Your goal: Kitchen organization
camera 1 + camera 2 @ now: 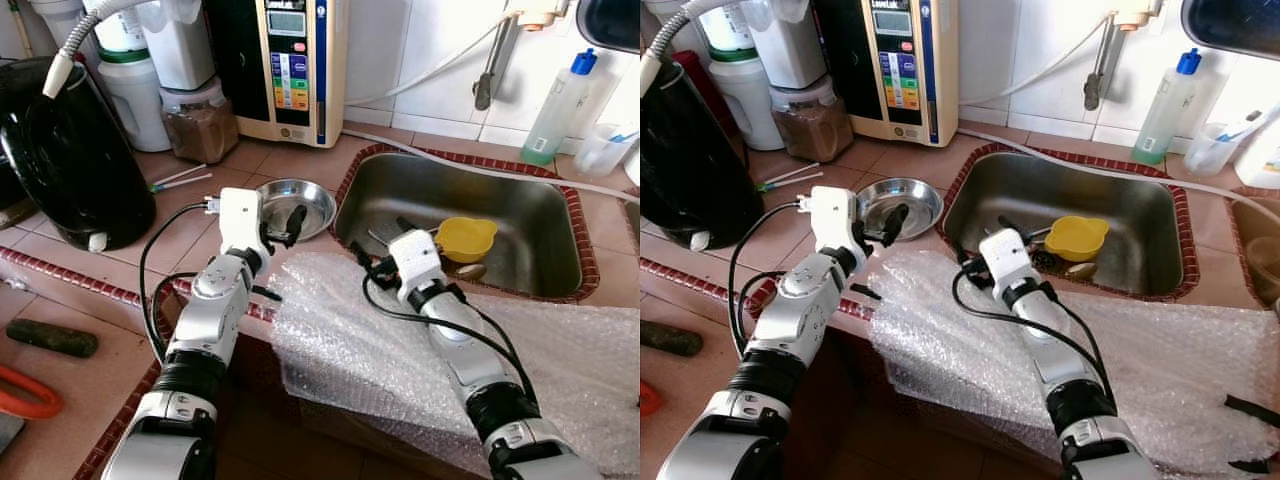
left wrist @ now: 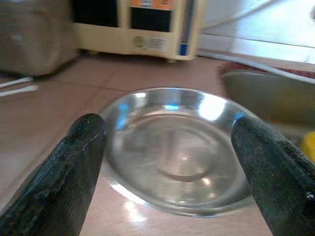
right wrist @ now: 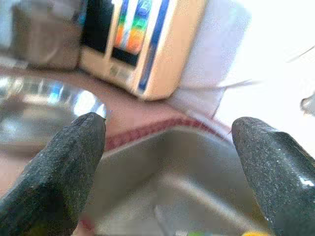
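A shallow steel dish sits on the tiled counter just left of the steel sink. My left gripper hovers at the dish's near rim, open, and in the left wrist view the dish lies between the two spread fingers. My right gripper is open over the sink's near left corner, holding nothing. A yellow cup rests in the sink beside some utensils. In the right wrist view the sink basin lies ahead and the dish off to one side.
Crumpled bubble wrap covers the counter's front edge under the right arm. A black appliance stands at the left. A water purifier, a jar and a blue-capped bottle line the back wall. A hose runs behind the sink.
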You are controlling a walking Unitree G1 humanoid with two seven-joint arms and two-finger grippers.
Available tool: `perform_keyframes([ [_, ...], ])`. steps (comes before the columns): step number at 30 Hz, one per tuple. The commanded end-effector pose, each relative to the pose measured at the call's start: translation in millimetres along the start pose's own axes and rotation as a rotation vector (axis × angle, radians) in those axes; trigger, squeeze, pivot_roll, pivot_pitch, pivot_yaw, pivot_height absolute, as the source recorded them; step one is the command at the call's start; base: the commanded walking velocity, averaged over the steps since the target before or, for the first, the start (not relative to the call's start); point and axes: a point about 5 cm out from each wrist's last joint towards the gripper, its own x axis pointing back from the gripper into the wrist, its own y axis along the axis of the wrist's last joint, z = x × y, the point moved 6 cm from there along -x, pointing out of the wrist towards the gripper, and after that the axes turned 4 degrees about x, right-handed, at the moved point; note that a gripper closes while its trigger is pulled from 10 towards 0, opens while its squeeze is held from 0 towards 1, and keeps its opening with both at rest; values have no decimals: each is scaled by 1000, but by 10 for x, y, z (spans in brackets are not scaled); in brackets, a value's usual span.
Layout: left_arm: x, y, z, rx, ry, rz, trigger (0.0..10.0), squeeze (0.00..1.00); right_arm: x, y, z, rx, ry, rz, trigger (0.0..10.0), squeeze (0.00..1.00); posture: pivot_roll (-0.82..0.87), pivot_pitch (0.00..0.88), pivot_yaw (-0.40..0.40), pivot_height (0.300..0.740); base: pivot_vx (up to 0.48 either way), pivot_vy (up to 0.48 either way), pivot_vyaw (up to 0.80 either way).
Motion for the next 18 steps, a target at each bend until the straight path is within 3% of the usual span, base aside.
perform_keyframes([
  [1,-7,5,163,-6,70,0,10000,1000,-99,239,-17,-37,-26,-77,10000,1000,62,0,55,740,0,0,0],
  [5,-12,26,239,9,92,-4,10000,1000,-145,379,-166,-65,-97,-117,10000,1000,62,0,55,740,0,0,0],
  [6,-13,31,243,14,92,-6,10000,843,-166,453,-216,-74,-113,-140,10000,1000,61,0,57,740,0,0,0],
  [7,-14,34,246,16,93,-8,10000,843,-177,505,-249,-81,-126,-157,10000,1000,61,0,57,740,0,0,0],
  [8,-16,37,244,17,94,-9,10000,208,-205,588,-324,-84,-152,-179,10000,1000,58,0,56,740,0,0,0],
  [9,-17,39,242,16,94,-9,10000,208,-222,643,-374,-85,-169,-193,10000,1000,58,0,56,740,0,0,0],
  [10,-18,37,235,17,93,-9,10000,4,-238,694,-432,-88,-189,-205,10000,1000,56,0,55,740,0,0,0],
  [11,-20,26,222,16,95,-6,10000,0,-265,761,-506,-90,-206,-217,10000,1000,56,0,55,740,0,0,0],
  [18,-29,-16,218,22,115,4,10000,0,-286,750,-586,-61,-205,-196,10000,1000,53,0,49,740,0,0,0],
])
